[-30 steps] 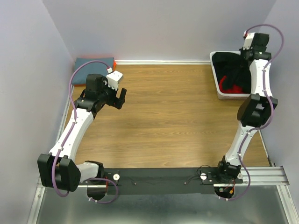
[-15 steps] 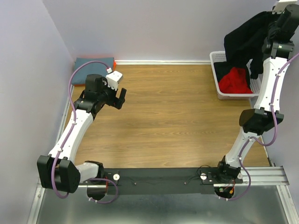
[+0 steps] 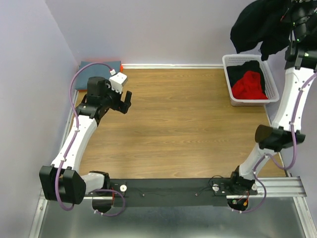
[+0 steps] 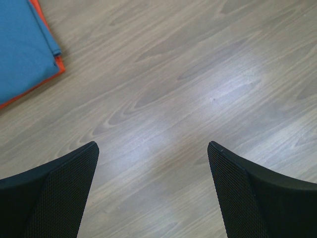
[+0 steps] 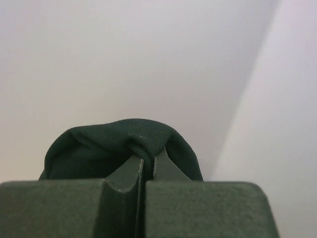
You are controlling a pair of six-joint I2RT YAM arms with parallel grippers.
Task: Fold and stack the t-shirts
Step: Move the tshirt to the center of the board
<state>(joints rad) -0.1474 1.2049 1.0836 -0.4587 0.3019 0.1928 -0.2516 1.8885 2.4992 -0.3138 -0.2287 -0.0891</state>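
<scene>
Right gripper (image 5: 147, 161) clenched on large black cloth t-shirt (image 3: 257, 25) — just hoisted out of white plastic mesh basket (image 3: 227, 74), now dangling above it. Left gripper (image 4: 153, 148) released, empty — next, likely: lay shirt flat.

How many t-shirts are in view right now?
5: a black cloth t-shirt hanging from the right tool; a red t-shirt atop another black t-shirt in the white mesh basket; a folded slate-blue t-shirt on an orange t-shirt, far-left corner. The basket may hide more.

A black t-shirt (image 3: 260, 25) is held bunched above the basket (image 3: 227, 79) containing a crumpled red t-shirt (image 3: 249, 85), while a blue t-shirt (image 4: 22, 44) is laid folded on an orange t-shirt (image 4: 58, 67).
</scene>
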